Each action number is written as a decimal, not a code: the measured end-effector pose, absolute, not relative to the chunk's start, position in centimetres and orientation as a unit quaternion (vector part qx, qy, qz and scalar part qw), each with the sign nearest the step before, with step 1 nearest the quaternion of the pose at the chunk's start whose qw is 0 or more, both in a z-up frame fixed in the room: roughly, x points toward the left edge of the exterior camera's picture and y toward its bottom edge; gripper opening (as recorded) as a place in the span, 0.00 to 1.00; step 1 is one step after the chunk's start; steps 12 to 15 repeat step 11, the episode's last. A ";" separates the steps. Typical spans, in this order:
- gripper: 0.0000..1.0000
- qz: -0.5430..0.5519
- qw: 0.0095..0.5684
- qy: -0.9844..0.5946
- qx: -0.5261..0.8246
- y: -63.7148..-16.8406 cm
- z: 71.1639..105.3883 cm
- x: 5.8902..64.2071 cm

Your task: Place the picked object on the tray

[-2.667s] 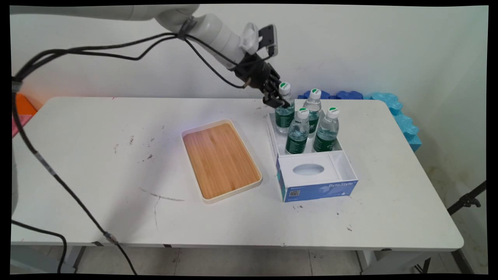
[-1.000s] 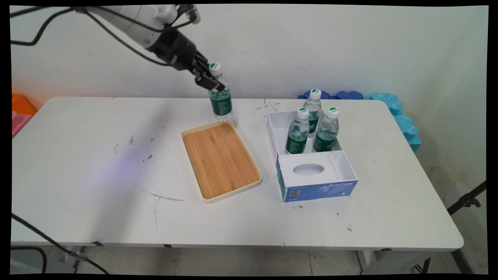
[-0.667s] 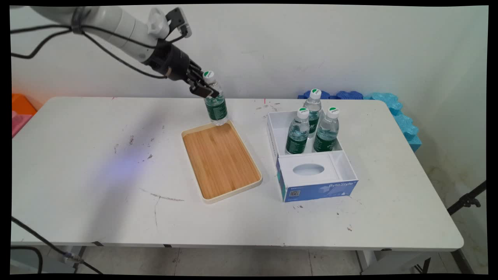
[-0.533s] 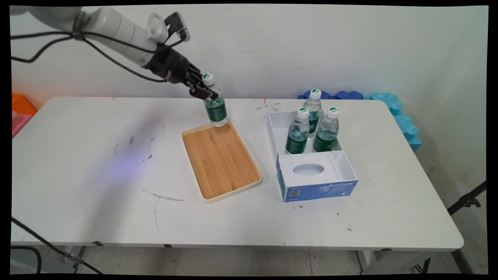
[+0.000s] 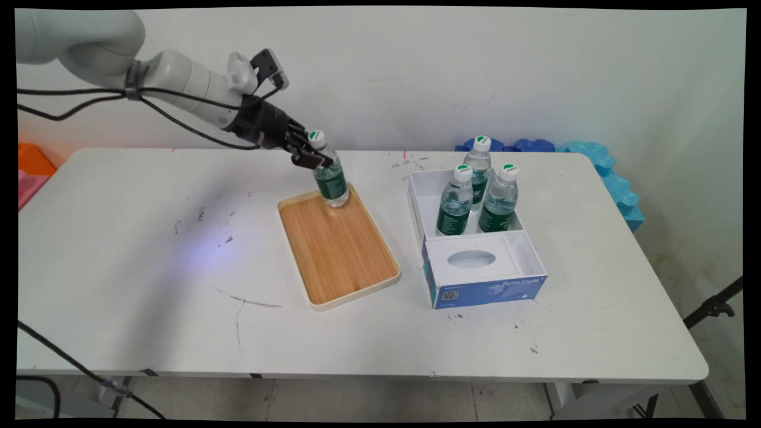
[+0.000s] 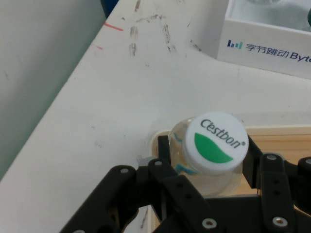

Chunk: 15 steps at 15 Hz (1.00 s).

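Note:
My black gripper [image 5: 315,157] is shut on the neck of a clear water bottle [image 5: 330,181] with a green label and a white cap [image 6: 216,142]. The bottle stands upright at the far corner of a wooden tray [image 5: 339,261] with a cream rim, its base at or just above the tray floor. In the hand view the fingers [image 6: 164,149] flank the bottle just under the cap. Three more bottles [image 5: 456,202] stand in the back part of a white and blue box [image 5: 487,288] to the tray's right.
Black cables [image 5: 178,107] hang from the arm over the table's left side. Blue foam pieces [image 5: 600,160] lie at the far right corner against the wall. An orange and pink object [image 5: 32,169] sits off the left edge.
The gripper took one bottle out of the box, carried it left through the air, and has lowered it onto the tray's far corner. Three bottles stay in the box.

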<state>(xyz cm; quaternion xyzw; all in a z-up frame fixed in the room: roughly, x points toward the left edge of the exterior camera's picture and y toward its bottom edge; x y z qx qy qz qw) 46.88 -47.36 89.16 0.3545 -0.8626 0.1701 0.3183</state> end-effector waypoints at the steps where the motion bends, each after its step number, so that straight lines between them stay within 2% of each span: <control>1: 0.00 0.169 0.320 -0.862 0.356 -47.3 88.8 46.9; 7: 0.00 0.163 0.325 -0.858 0.362 -47.2 87.1 46.8; 8: 1.00 0.162 0.326 -0.858 0.363 -47.2 86.8 46.8; 15: 1.00 0.161 0.329 -0.856 0.365 -47.1 86.3 46.8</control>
